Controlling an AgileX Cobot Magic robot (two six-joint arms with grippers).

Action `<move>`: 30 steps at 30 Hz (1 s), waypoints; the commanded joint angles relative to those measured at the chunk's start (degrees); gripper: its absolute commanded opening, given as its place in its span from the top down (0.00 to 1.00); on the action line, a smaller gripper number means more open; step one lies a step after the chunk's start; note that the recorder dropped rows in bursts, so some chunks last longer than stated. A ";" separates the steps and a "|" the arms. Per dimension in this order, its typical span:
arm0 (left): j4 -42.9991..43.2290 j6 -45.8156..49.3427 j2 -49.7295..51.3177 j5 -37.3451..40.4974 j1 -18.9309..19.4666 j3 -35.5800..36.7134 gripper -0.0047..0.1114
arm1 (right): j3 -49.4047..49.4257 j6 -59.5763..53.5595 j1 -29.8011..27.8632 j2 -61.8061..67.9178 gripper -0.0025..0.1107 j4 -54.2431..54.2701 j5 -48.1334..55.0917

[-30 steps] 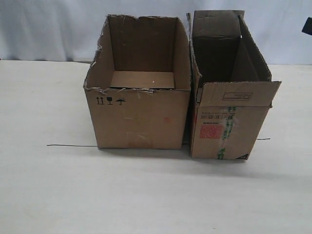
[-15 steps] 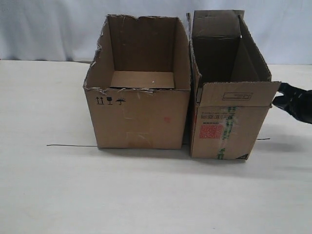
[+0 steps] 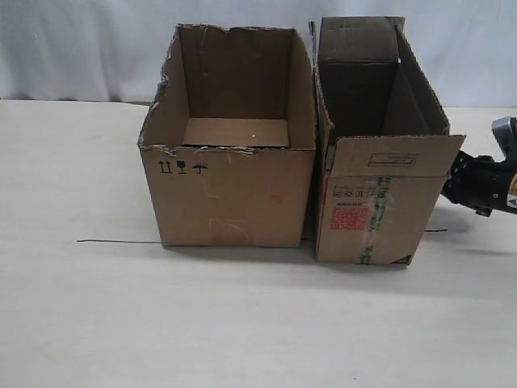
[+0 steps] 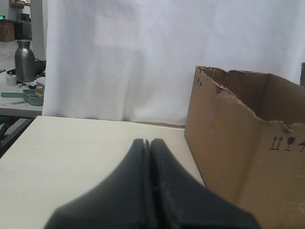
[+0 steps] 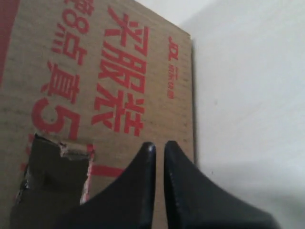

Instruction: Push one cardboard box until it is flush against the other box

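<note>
The left hand (image 4: 147, 142) shows only in its own wrist view: its two dark fingers are pressed together with nothing between them, and it hangs over the bare bench (image 4: 86, 143), apart from the wide box (image 4: 228, 143). Behind it hangs a white curtain (image 4: 143, 47), and past the curtain's edge a metal bottle (image 4: 25, 59) stands on another table.

In the exterior view, a thin dark line (image 3: 119, 241) runs along the bench to the front left corner of the wide box. That box stands upright and open just left of centre. Its top rim is ragged and three small black symbols (image 3: 182, 167) sit high on its front.

Right beside it stands the narrow box (image 3: 380, 210), taller, with its flaps up and its front flap (image 3: 396, 155) folded outward. A red square (image 3: 349, 217) and a strip of green-printed tape (image 3: 376, 222) mark its front. The two boxes are side by side and nearly parallel. A slim dark gap shows between them low down, and whether their walls meet higher up I cannot tell.

At the far right the right arm (image 3: 485, 184) reaches in low over the bench toward the narrow box's outer wall. Its tip is hidden behind the front flap.

The right wrist view shows the right hand (image 5: 159, 144) empty, its fingers drawn almost together with only a thin slit between them. Their tips are at that wall, over its large red print (image 5: 119, 95). Whether they touch it is unclear.
</note>
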 commanded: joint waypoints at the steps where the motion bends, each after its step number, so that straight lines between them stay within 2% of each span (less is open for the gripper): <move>1: 0.19 -0.33 -0.19 -0.46 -0.30 0.11 0.96 | -2.55 1.86 -0.34 2.77 0.93 -1.68 -4.57; 13: 0.19 -0.33 -0.19 -0.31 -0.30 0.11 0.96 | -4.14 4.17 -0.34 6.26 0.93 -1.39 -10.76; 30: 0.19 -0.33 -0.19 -0.31 -0.30 0.11 0.96 | -6.11 4.43 2.38 6.35 0.93 2.22 -10.59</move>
